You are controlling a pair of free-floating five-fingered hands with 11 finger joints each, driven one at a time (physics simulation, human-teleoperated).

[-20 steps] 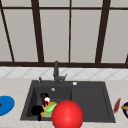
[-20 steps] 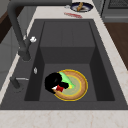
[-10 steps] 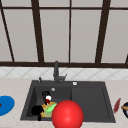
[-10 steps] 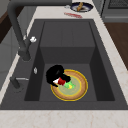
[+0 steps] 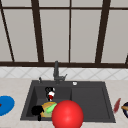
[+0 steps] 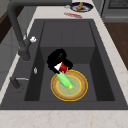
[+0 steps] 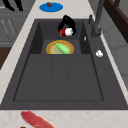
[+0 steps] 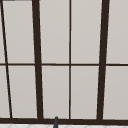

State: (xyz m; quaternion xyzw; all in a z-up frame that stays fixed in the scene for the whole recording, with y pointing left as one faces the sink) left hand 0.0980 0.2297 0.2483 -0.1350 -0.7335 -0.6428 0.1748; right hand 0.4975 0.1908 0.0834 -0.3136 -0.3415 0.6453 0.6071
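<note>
Where the pale marbled surface (image 5: 15, 85) meets a tiled strip, a tall window (image 8: 85, 37) with dark bars closes the room at 12 o'clock. A dark sink (image 5: 90, 100) is set in the surface: deep basin on its 9 o'clock half, shallow drainboard on its 3 o'clock half. A dark faucet (image 5: 56, 71) stands at 12 o'clock of the basin.

Right hand (image 6: 56, 58): over the basin, near rim height, fingers curled round a small red and white thing (image 6: 61, 67). The thing hangs high over the 12 o'clock rim of a yellow-rimmed plate (image 6: 80, 87) on the basin floor. A green vegetable (image 6: 65, 80) lies across the plate, one end well below the held thing; there is a clear gap between them.

Left hand (image 5: 37, 110): in the air at 7 o'clock of the basin, well out in front of the counter. How far it is open cannot be told.

At 9 o'clock of the sink, a blue plate (image 5: 5, 105) rests on the surface. At 3 o'clock lie a red strip (image 5: 116, 105) and a dark dish (image 5: 125, 108). A big red ball (image 5: 67, 115) sits at 6 o'clock in the front view.
</note>
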